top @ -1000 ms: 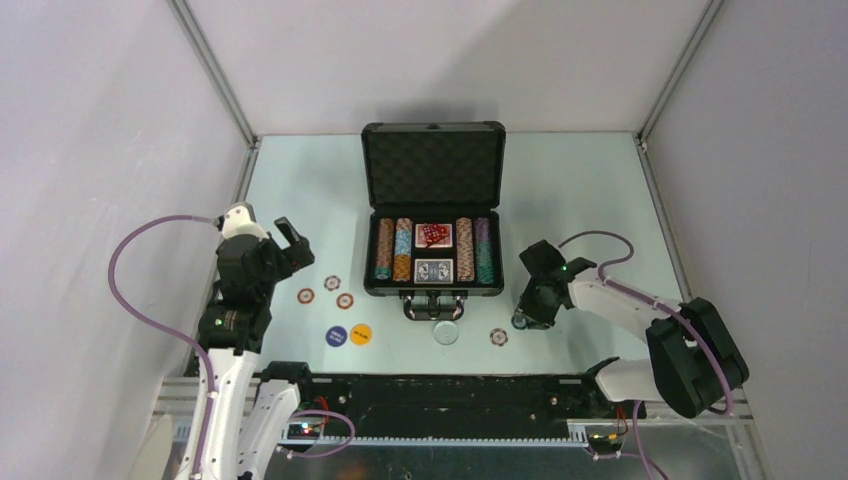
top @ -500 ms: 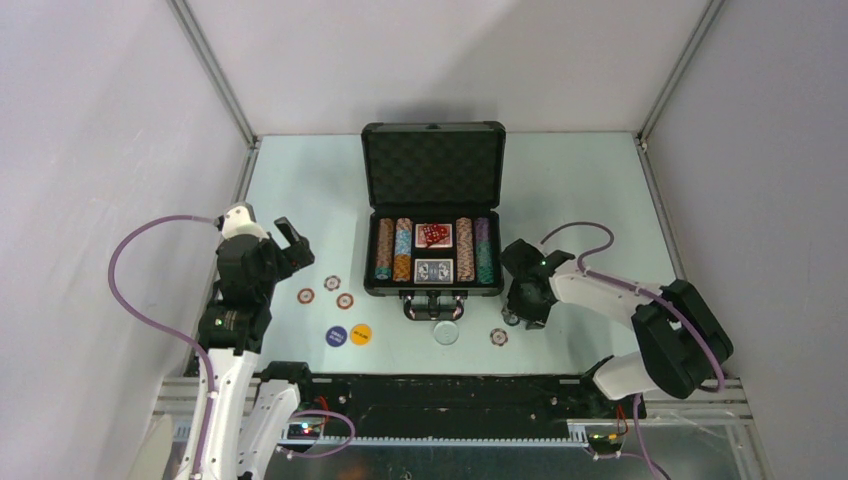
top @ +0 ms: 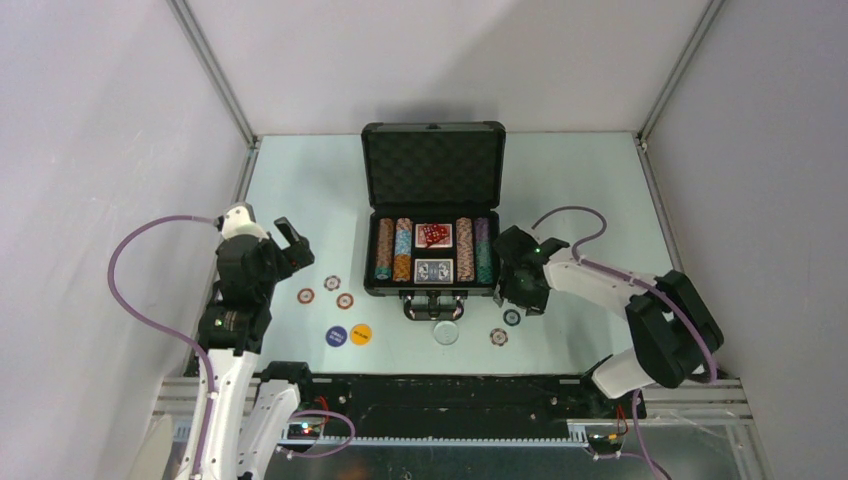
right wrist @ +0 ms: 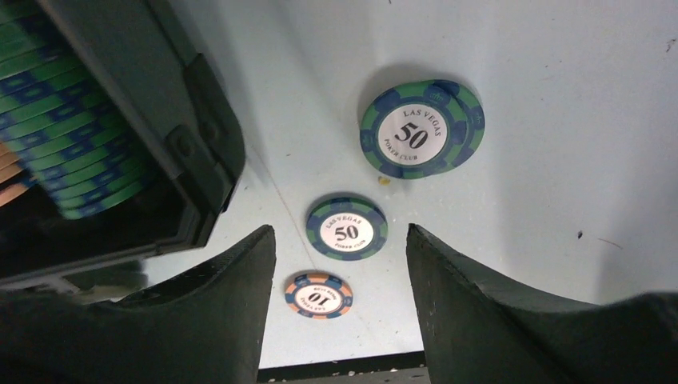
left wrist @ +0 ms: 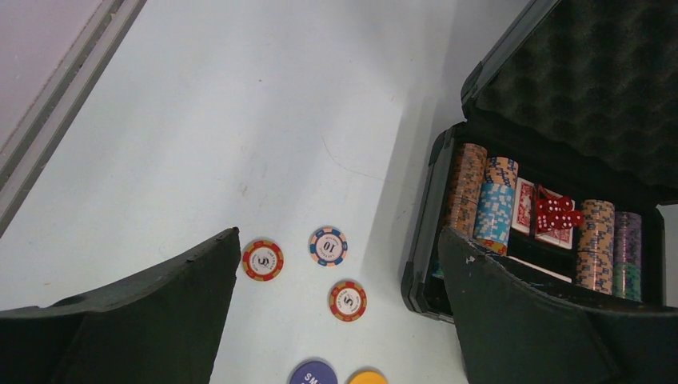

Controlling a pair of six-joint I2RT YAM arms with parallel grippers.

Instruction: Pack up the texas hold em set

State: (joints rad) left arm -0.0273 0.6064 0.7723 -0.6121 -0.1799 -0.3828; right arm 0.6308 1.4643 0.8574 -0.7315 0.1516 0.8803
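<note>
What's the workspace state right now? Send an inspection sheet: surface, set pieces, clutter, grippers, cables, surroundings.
Surface: pale green tabletop, lightly specked.
Job's things: black foam-lined hard case open, lid upright, holding striped chip rows, red dice, card decks. Left of it: three loose striped chips, blue round button, orange round button. Before its handle: pale round button. By its right front corner: three green 50 chips, one 10 chip.
Clutter: nothing seen.
Grippers: left gripper open, empty, left of the case; right gripper open, empty, by the green chips.
Cables: purple cable loops, one per arm, clear of the pieces.
Surroundings: pale walls, metal frame posts.
</note>
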